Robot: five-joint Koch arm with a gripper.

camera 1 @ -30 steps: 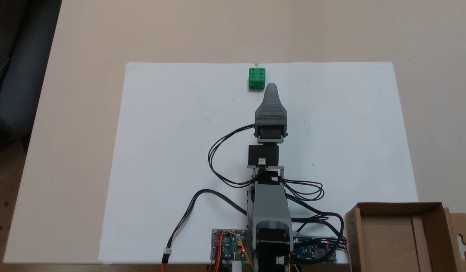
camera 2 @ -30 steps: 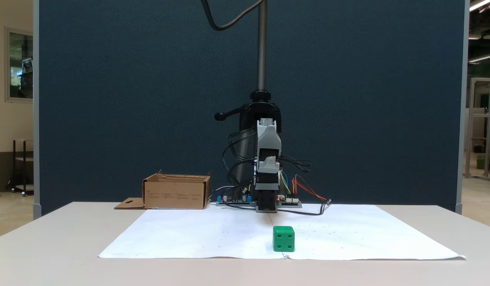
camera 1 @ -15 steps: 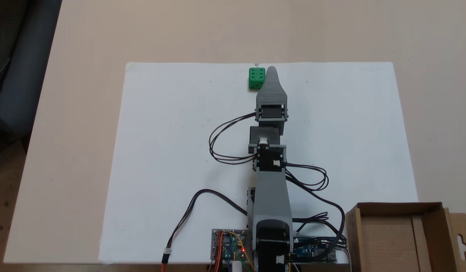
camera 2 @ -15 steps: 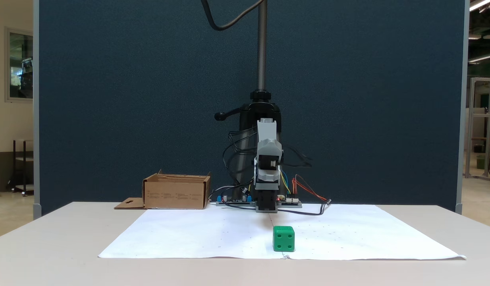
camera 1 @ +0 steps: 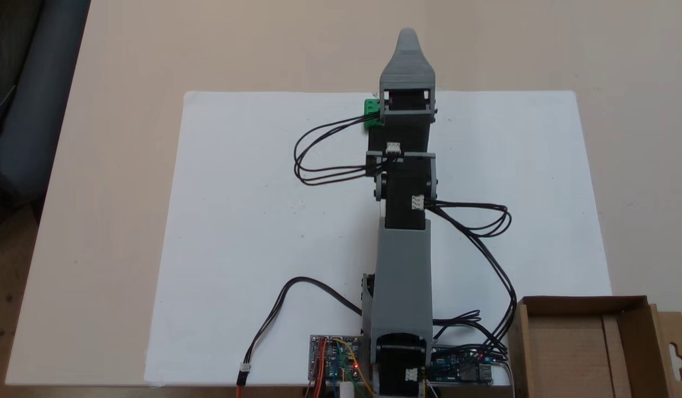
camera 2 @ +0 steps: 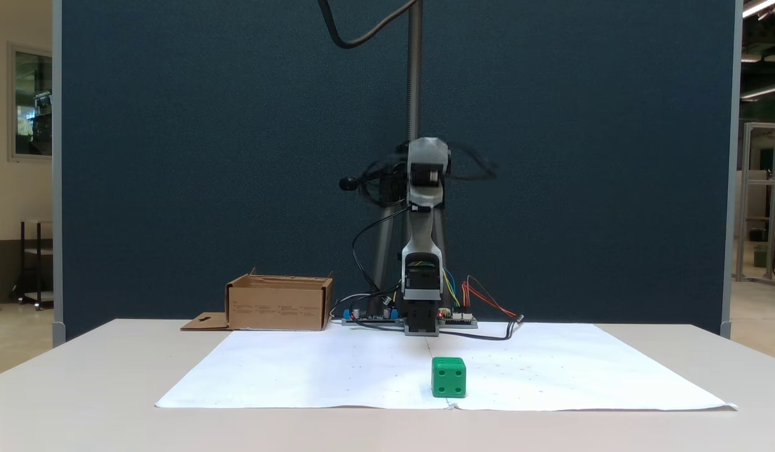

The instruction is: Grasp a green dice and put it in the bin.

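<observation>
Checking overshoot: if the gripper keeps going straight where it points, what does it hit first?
Likely nothing. The gripper points beyond the paper and sits high above the table; the dice lies below it, not ahead. Depth is uncertain.

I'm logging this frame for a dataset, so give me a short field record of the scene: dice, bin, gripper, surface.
green dice: on the white paper sheet, near its edge, untouched
bin: cardboard, open top, beside the arm's base, nothing seen inside
gripper: raised high above the table, past the dice; open or shut cannot be told
table: beige, paper laid on it
</observation>
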